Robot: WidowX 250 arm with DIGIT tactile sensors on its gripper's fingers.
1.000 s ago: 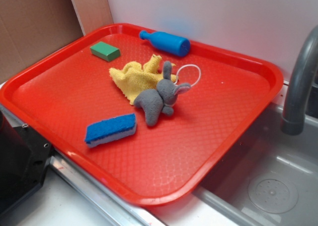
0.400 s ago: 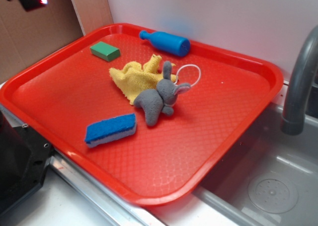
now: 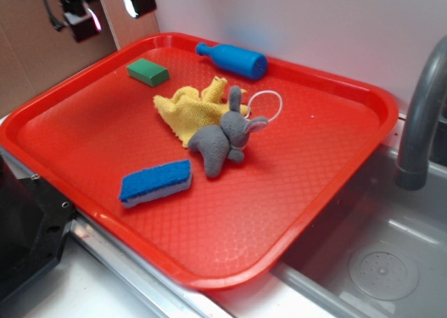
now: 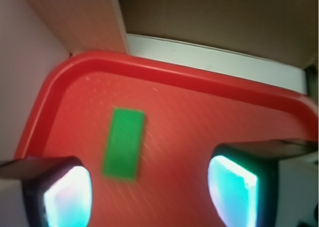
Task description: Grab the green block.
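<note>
Gripper (image 3: 109,10) spread wide, high above the red tray's (image 3: 363,133) far-left corner with the green block (image 3: 147,71) lying flat below, apart from both fingers: best centred over the block, jaws squared across its narrow width, then lowered straight.

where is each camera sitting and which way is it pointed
Exterior: sits off the tray's near corner, raised, looking down across the red tray toward the back wall; the hand shows at the top left, above the tray's far corner, open.
Wrist: rides on the hand, looking down past its two fingers at the tray corner.
Shared: both show the green block lying flat on the tray, not gripped.
</note>
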